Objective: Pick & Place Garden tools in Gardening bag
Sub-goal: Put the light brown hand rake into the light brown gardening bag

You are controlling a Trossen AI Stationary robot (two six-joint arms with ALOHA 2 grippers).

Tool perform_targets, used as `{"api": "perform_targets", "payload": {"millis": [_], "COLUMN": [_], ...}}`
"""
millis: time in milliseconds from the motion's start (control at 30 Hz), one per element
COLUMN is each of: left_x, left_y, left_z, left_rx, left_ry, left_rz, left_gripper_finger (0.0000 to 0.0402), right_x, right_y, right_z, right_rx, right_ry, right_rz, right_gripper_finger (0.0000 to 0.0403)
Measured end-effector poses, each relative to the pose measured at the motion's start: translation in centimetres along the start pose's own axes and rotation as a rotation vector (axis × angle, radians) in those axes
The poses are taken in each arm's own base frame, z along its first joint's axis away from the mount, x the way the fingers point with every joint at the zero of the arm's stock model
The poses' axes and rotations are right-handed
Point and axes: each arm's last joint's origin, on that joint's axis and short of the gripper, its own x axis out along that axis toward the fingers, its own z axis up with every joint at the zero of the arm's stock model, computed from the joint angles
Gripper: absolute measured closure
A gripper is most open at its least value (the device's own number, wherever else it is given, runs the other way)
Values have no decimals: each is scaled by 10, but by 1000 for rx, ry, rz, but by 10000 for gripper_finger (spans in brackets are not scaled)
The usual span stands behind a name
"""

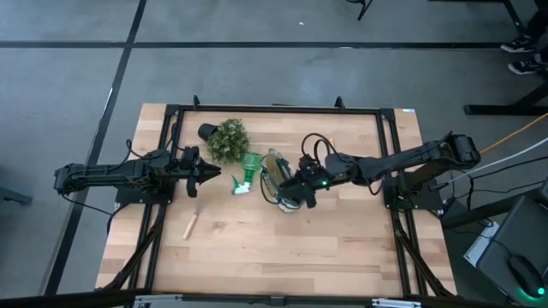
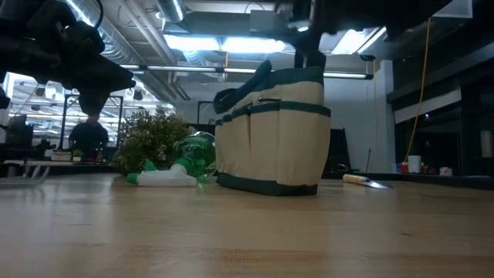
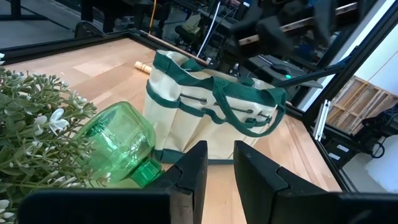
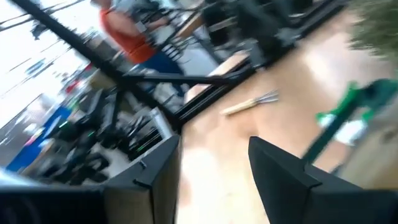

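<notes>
Wooden-handled tool lies beyond the gardening bag from my right gripper, apparently released and empty; my left gripper, nearly closed, sits nearer.

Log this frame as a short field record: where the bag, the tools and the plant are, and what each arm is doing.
bag: beige tote with green trim, upright, mid-table
wooden-handled tool: lying flat on the table, near the left arm, outside the bag
green-and-white piece: on the table between plant and bag
plant: beside the green piece
shears: not visible
left gripper: open, empty, facing the green piece
right gripper: open, empty, at the bag's right edge
</notes>
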Motion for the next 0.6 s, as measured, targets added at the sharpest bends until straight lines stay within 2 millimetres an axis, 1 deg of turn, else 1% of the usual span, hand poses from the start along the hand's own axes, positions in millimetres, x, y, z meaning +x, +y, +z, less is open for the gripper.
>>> {"api": "perform_targets", "payload": {"millis": [167,267,367,467,533,600], "left_x": [0,0,0,0,0,0], "left_y": [0,0,0,0,0,0], "left_z": [0,0,0,0,0,0], "left_rx": [0,0,0,0,0,0], "left_ry": [0,0,0,0,0,0], "left_rz": [0,1,0,0,0,1], "left_gripper_finger": [329,329,329,329,329,329], "right_x": [-11,-17,-20,-22,-23,-23], "right_y": [22,37,51,65,73,78], "right_z": [-1,-6,-17,-32,-42,-52], "right_rx": [-57,-76,-86,-88,-93,-94], "right_ry": [78,137,203,259,284,307], "right_rz": [169,270,353,400,412,386], "right_gripper_finger": [217,223,226,227,227,227]}}
